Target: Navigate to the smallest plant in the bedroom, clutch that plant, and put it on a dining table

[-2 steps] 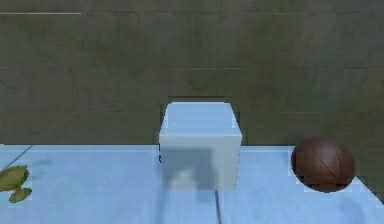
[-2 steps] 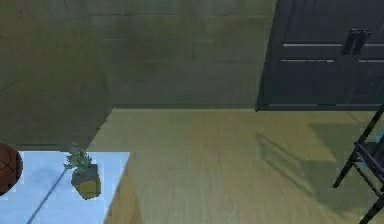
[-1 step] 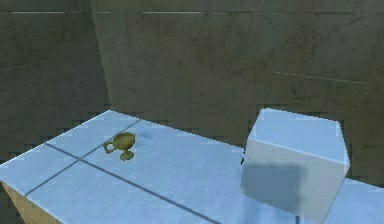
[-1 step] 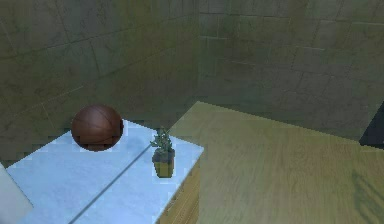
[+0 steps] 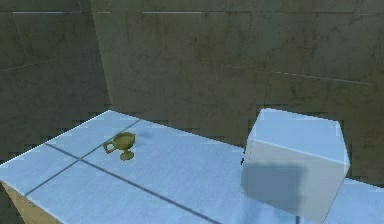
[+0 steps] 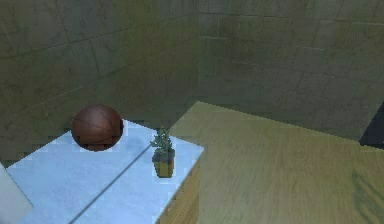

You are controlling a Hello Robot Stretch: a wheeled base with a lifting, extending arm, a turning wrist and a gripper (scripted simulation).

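A small plant [image 6: 162,155] with grey-green leaves stands in a tan pot near the far corner of a pale blue tiled top [image 6: 90,185] in the arm side view. To its left on the same top rests a reddish-brown ball [image 6: 97,127]. In the forward view the pale tiled top [image 5: 90,165] carries a small golden cup [image 5: 122,145] with a handle and a stem.
A pale blue-white box [image 5: 295,162] sits on the top at the forward view's right, close in front. Dark tiled walls [image 5: 200,60] stand behind the counter. Wooden floor [image 6: 280,165] lies open to the arm side view's right.
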